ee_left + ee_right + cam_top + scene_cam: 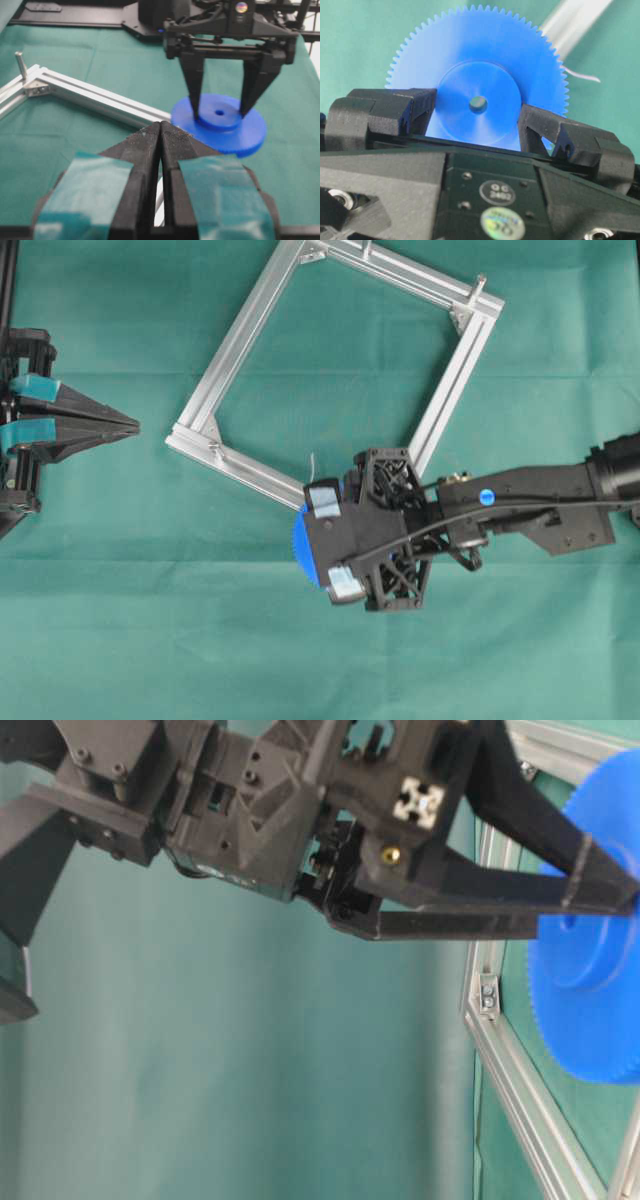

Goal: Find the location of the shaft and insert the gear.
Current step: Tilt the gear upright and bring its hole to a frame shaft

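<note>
In the right wrist view, nearest the lens, the right gripper (479,117) has its two black fingers (395,112) clamped on either side of the raised round hub of the gear (480,65), so the blue toothed disc hangs in its grasp with the small centre hole showing between the jaws. Just past the gear's rim lies a bar of the aluminium frame (572,20), with a thin pale wire (580,75) curving beside it on the green cloth (360,35). From overhead, the gear (303,550) peeks out at the left of the right gripper (320,545), just below the frame's (240,465) lower bar, and the thin pale wire shows close above the gripper by that bar. Well apart, at the left edge, the left gripper (130,426) rests with its fingertips pressed together, holding nothing. A stubby peg (480,285) stands on the frame's far corner.
</note>
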